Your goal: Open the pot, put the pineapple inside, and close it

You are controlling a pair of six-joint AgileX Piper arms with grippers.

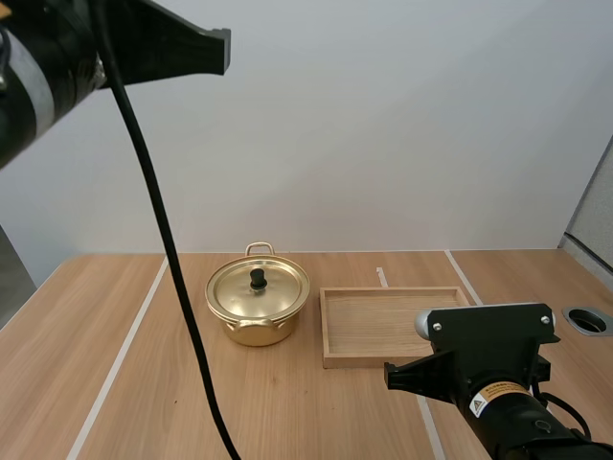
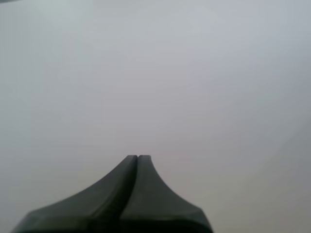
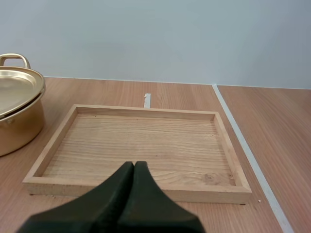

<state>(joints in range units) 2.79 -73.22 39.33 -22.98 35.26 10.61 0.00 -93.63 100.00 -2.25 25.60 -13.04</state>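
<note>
Brass-gold metal, polished and round, makes up the lidded pot standing on the pale wood-grain table, left of centre. Its shallow domed lid sits closed on the rim, with a small black knob at its middle. A looped handle shows at the pot's far side and another at its near side. Just beside it on the right, not touching, lies the flat rectangular wooden tray, with a low raised rim and streaked grain. My right gripper hangs low at the tray's near edge, its two smooth black fingers pressed together into one dark wedge. My left gripper hangs high at the left, well above the pot, its fingers likewise pressed tip to tip. White tape lines run near to far along the tabletop.
</note>
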